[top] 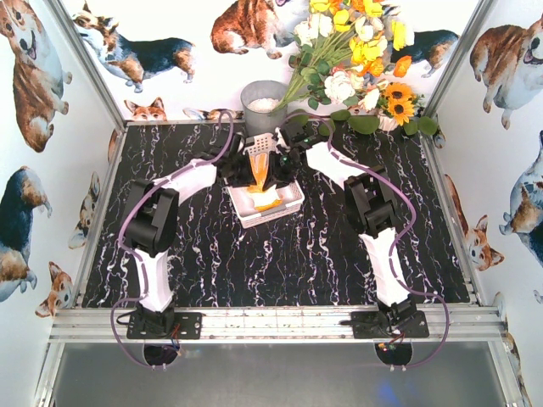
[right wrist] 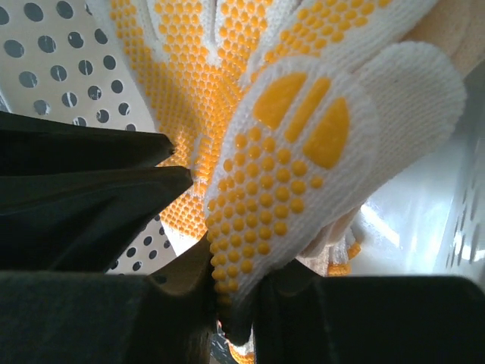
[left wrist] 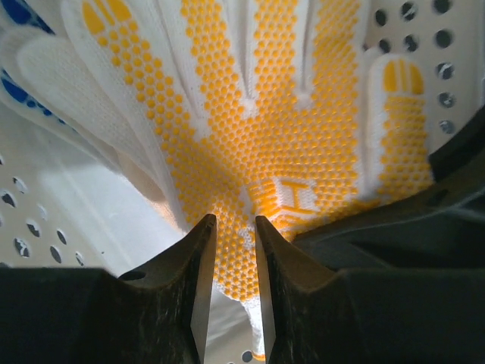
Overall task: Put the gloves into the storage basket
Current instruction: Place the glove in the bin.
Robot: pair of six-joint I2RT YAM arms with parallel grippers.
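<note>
The black marble-patterned table (top: pixel 339 271) fills the floor between walls printed with corgis. At its 12 o'clock edge stands a grey bucket (top: pixel 259 106), and a flower bunch (top: pixel 356 51) of yellow, white and orange blooms spreads from it toward 1 o'clock.

The white storage basket (top: pixel 267 222) sits just toward 12 o'clock from the table's middle, slightly skewed, with an orange-trimmed glove (top: pixel 270 203) lying inside it. The left arm reaches for it toward 1 o'clock and the right arm toward 11 o'clock, so the two meet over the basket's far side.

Between them a white yellow-dotted glove (left wrist: pixel 258 121) hangs over the basket, its cuff toward the left wrist camera and its fingers spread away toward 12 o'clock in that view. Perforated basket wall (left wrist: pixel 424 45) shows behind it, and a blue-dotted glove (left wrist: pixel 15 15) peeks in at 10 o'clock.

The left gripper (left wrist: pixel 233 221) stands narrow, with dotted palm fabric in the gap; whether it pinches cannot be told. The right gripper (right wrist: pixel 231 292) is closed on one glove finger, which rises from it toward 1 o'clock.
</note>
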